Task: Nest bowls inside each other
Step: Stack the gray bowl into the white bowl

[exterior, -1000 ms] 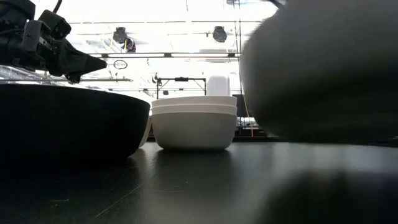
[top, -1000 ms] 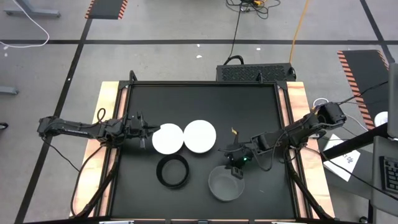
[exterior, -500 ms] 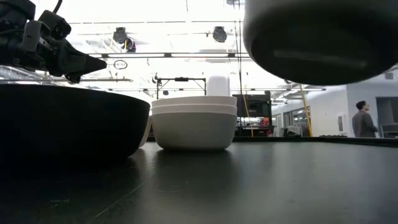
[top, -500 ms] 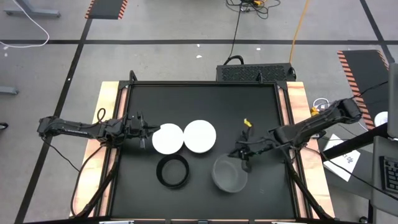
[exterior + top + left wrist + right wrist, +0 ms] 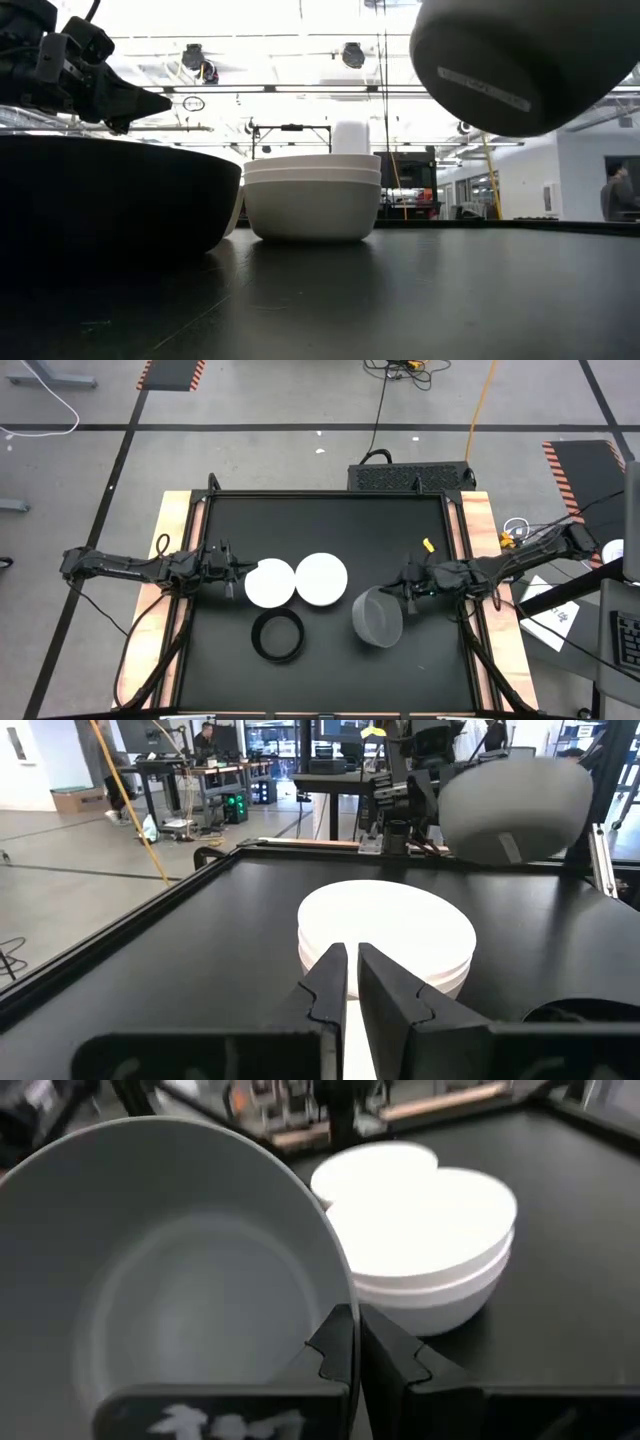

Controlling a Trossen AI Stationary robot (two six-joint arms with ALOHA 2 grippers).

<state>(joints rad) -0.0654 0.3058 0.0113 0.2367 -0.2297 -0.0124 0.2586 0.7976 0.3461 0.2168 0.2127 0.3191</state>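
Observation:
My right gripper (image 5: 398, 598) is shut on a translucent grey bowl (image 5: 376, 618) and holds it in the air at the table's right middle, right of the white bowls. Two white bowls sit rim to rim at the centre: the left one (image 5: 270, 583) and the right one (image 5: 321, 578), which shows stacked rims in the low view (image 5: 312, 195). A black bowl (image 5: 278, 635) stands on its base near the front edge. My left gripper (image 5: 243, 572) waits shut at the left white bowl's left side, above rim height (image 5: 150, 100). My right gripper pinches the grey bowl's rim (image 5: 338, 1285), one finger inside the bowl and one outside. The fingers come roughly level from the table's right. The bowl is lifted clear and tipped, its opening turned toward the gripper and its base (image 5: 485, 85) facing down and left.
The black table top has a raised frame and wooden strips (image 5: 172, 560) on both sides. The table beyond the white bowls holds nothing. Cables and a paper lie off the right edge. A person (image 5: 615, 195) stands far off in the room.
My right gripper has lifted the grey bowl off the table and carried it up, toward the far edge and a little right. The bowl hung upright just above the table a second ago; it now hangs clear and has tipped over, with its opening turned to the right.

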